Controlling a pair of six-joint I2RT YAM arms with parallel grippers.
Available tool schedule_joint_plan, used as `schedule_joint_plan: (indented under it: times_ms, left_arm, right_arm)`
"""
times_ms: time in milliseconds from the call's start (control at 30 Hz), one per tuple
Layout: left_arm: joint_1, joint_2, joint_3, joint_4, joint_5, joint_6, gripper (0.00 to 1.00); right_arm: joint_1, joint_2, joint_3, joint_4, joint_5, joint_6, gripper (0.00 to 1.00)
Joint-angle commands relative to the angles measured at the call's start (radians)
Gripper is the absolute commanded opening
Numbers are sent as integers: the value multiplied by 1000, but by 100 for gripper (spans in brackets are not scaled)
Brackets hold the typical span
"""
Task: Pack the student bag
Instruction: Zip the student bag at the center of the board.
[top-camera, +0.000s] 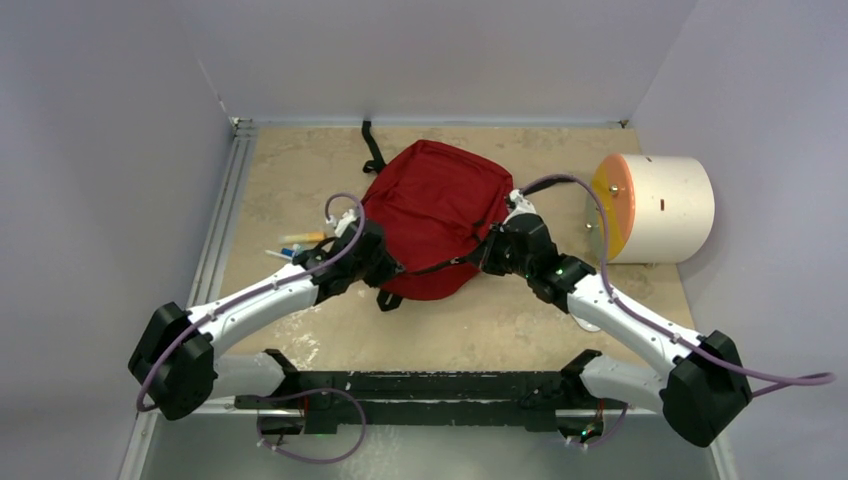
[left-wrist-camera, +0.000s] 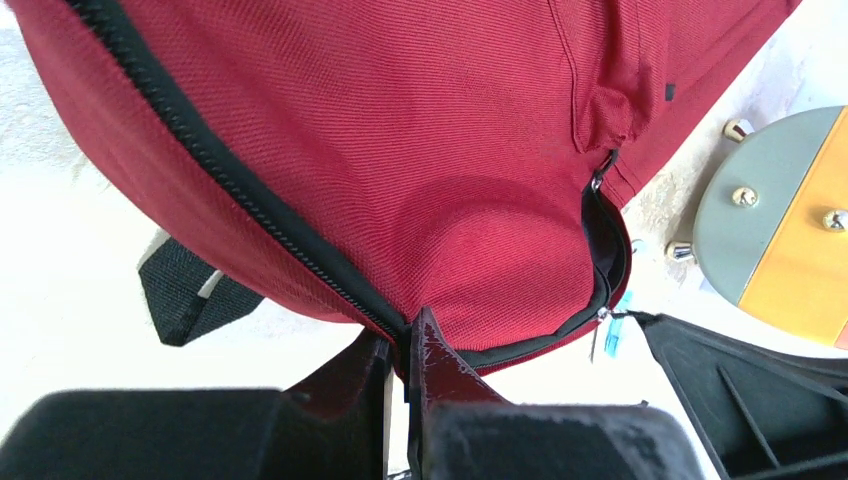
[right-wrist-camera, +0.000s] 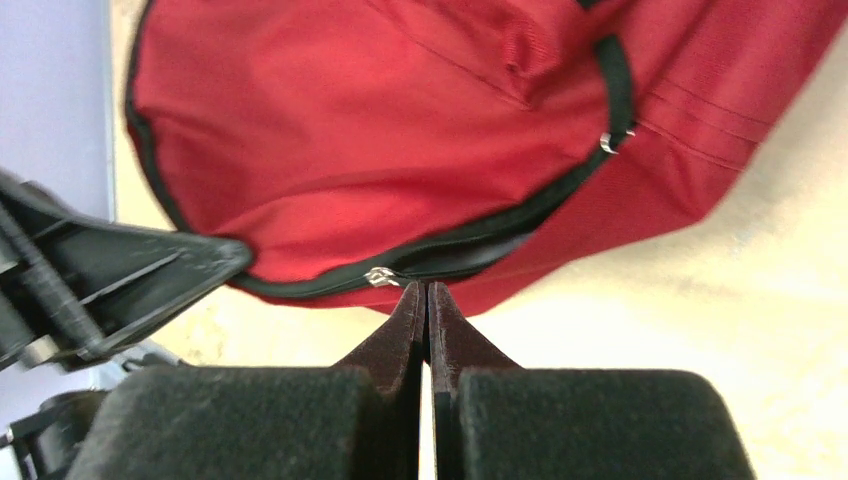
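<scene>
Quick look round: back wall (top-camera: 430, 50) is plain pale lilac-grey, left wall (top-camera: 100, 150) and right wall (top-camera: 770, 100) same paint, all three boxing in the counter (top-camera: 500, 330). Counter top's sandy beige, mottled, w/ whitish scuffs nr the front left. Silver metal rail (top-camera: 225, 220) runs down its left edge, from the back corner twd the front. Blackish-green strip (top-camera: 450, 460) along the near side. Light's soft & even, only faint shadows.
</scene>
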Motion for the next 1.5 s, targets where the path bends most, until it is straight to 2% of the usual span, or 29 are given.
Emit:
schedule_joint_plan:
  times_ms: [0,267,600,833,1033,1133,1233,1300,1367,1467]
  left_arm:
    - [0,-72,-1,-91,-76,45,0]
    - [12,-144,-38,-171,-101,52,0]
    - [28,-182,-34,-239,-125,79,0]
    - [33,-190,-32,-253,-124,98,0]
    - [33,-175,-31,-228,-94,166,0]
    - [33,-156,-37,-189,-52,218,0]
    - [33,-126,-51,-124,17,278,0]
    - [33,-98,-54,-90,67,307,3]
    - [32,-71,-57,-63,102,329,8]
    - [32,-65,-58,-58,107,328,24]
  right_arm:
    - [-3,12,46,-94,192,44,0]
    - [-7,133,125,-129,353,22,0]
    - [-46,326,216,-131,477,-35,0]
    - [-88,364,266,-126,547,-55,0]
    - [-118,367,318,-105,493,-110,0]
    - [-117,316,298,-65,413,-129,0]
    - [-118,246,271,-45,398,-123,0]
    - [-117,202,262,-53,392,-121,3]
    - [-117,155,249,-59,386,-118,13]
    - [-117,77,220,-62,388,-111,23]
